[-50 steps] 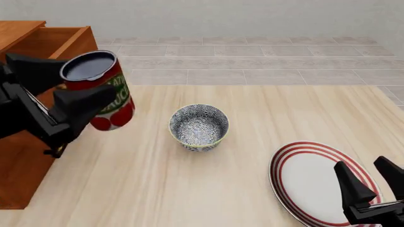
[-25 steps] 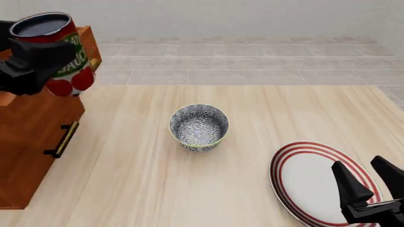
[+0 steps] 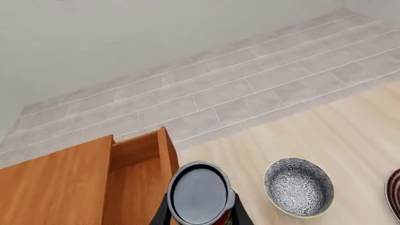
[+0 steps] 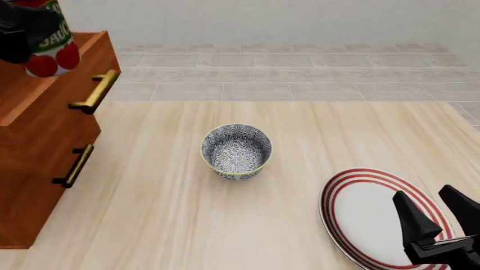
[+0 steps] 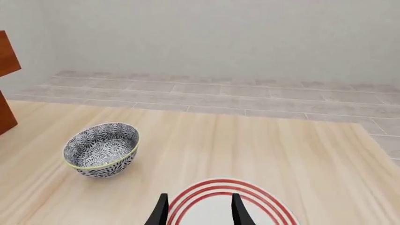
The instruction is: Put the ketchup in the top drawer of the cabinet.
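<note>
The ketchup, a can with red tomatoes on a white label, is held at the far upper left, partly cut off by the frame edge. My left gripper is shut on it, above the open top drawer of the cabinet. In the left wrist view the can's dark round top sits between my fingers, at the drawer's front edge. My right gripper is open and empty over the plate; it also shows in the right wrist view.
A blue-patterned bowl stands mid-table. A red-ringed white plate lies at the front right. The top drawer's brass handle sticks out toward the table, above the lower drawer's handle.
My left gripper has carried the ketchup up and to the left, from in front of the cabinet to above the open top drawer. The right gripper has barely moved.
</note>
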`<control>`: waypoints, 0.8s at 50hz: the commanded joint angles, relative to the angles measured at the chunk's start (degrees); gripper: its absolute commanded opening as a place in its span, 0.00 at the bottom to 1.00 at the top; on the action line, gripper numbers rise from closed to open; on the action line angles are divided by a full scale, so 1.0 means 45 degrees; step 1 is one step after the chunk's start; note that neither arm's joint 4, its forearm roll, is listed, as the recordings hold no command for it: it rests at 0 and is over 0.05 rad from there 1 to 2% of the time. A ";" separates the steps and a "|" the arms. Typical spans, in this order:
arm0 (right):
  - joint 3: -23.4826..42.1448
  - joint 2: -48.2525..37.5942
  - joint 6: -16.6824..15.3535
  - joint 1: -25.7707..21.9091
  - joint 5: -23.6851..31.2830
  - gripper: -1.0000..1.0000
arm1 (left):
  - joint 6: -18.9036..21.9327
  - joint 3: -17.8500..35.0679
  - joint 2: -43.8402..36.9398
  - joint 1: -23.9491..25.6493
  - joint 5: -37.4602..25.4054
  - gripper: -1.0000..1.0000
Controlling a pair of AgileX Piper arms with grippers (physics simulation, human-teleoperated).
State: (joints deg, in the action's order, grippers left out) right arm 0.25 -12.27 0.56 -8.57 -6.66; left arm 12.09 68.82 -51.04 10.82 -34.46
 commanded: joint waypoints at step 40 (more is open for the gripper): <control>-0.0023 -0.0487 0.0046 0.0058 -0.0349 1.00 | 0.0596 0.0024 -0.1669 -0.4037 0.0920 0.00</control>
State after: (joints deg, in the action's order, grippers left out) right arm 0.13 -14.73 0.72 -8.40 -8.73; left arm 13.52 68.86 -57.13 -4.63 -30.73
